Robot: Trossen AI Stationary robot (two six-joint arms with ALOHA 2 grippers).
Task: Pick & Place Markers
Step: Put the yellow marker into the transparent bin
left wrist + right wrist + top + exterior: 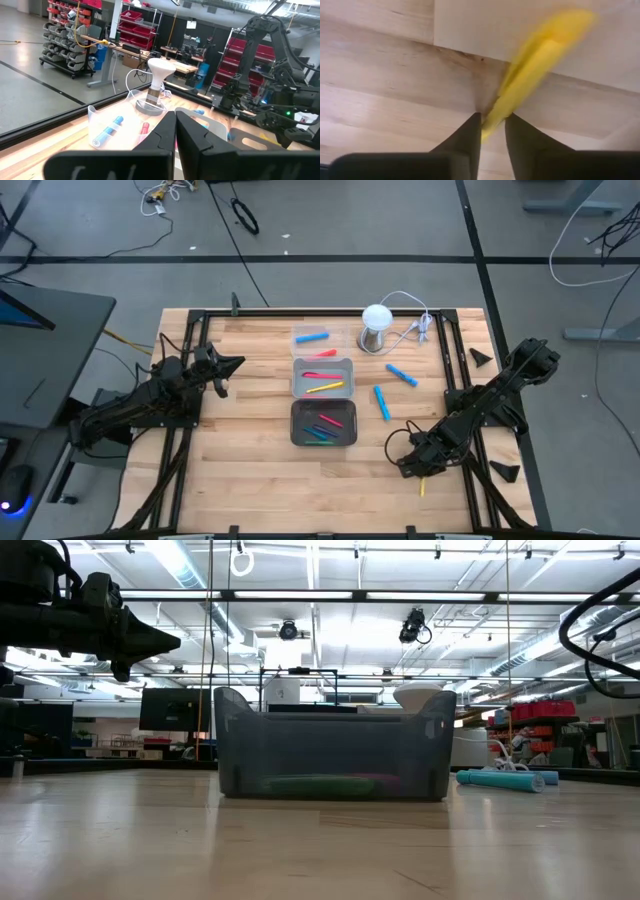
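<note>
Table (250, 470) of pale wood planks, seen whole only from above, with one dark arm at each side. Left gripper (232, 366) hangs raised above the table's left part, well apart from every marker; its wrist view shows the two fingers (197, 137) closed together with nothing between them. Right gripper (422, 477) is low over the near right area, fingers narrowed on a yellow marker (532, 75); the right wrist view alone shows the pen's end pinched between the fingers (469, 132), while the high view shows only its yellow tip (423, 486) protruding.

Two grey trays lie at the centre, touching end to end. The far tray (322, 365) holds one red and one yellow marker; the near tray (323, 442) holds several, too small to count. The low view shows only the near tray's wall (330, 745), with green and pink shapes dim behind it.

White-domed cylinder (375, 327) stands beyond the trays on the right. A clear tray (311, 338) beside it holds one blue and one red marker (312, 337). Two blue markers lie loose: one (402, 374) near the cylinder, one (382, 402) just right of the trays.
</note>
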